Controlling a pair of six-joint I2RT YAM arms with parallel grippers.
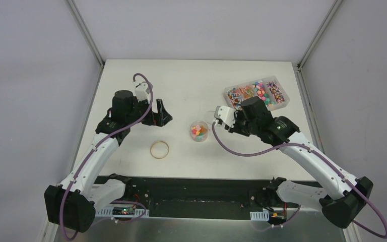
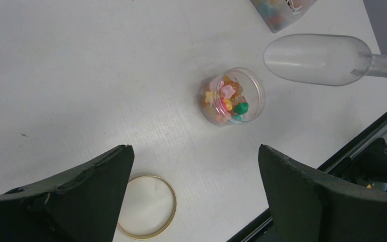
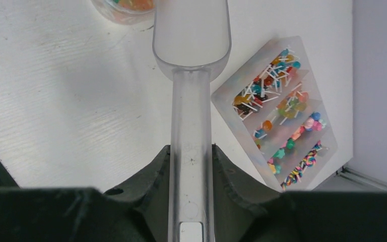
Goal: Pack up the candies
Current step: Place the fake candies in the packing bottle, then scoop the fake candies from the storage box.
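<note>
The candies [image 2: 228,98] lie in a small clear round jar [image 1: 199,132] near the table's middle; the jar's rim [image 3: 123,15] also shows at the top of the right wrist view. More candies fill a clear divided tray [image 1: 257,93] at the back right. My right gripper [image 3: 191,148] is shut on the handle of a clear plastic scoop [image 3: 191,40]. The scoop's bowl [image 2: 315,59] looks empty and hangs beside the jar, apart from it. My left gripper [image 2: 194,148] stands open to the left of the jar with nothing between its fingers.
A clear round lid with a gold rim lies flat on the table in front of the left gripper [image 1: 164,115] and left of the jar. The divided tray [image 3: 282,116] holds lollipops and striped sweets too. Black rails run along the near table edge [image 1: 196,194].
</note>
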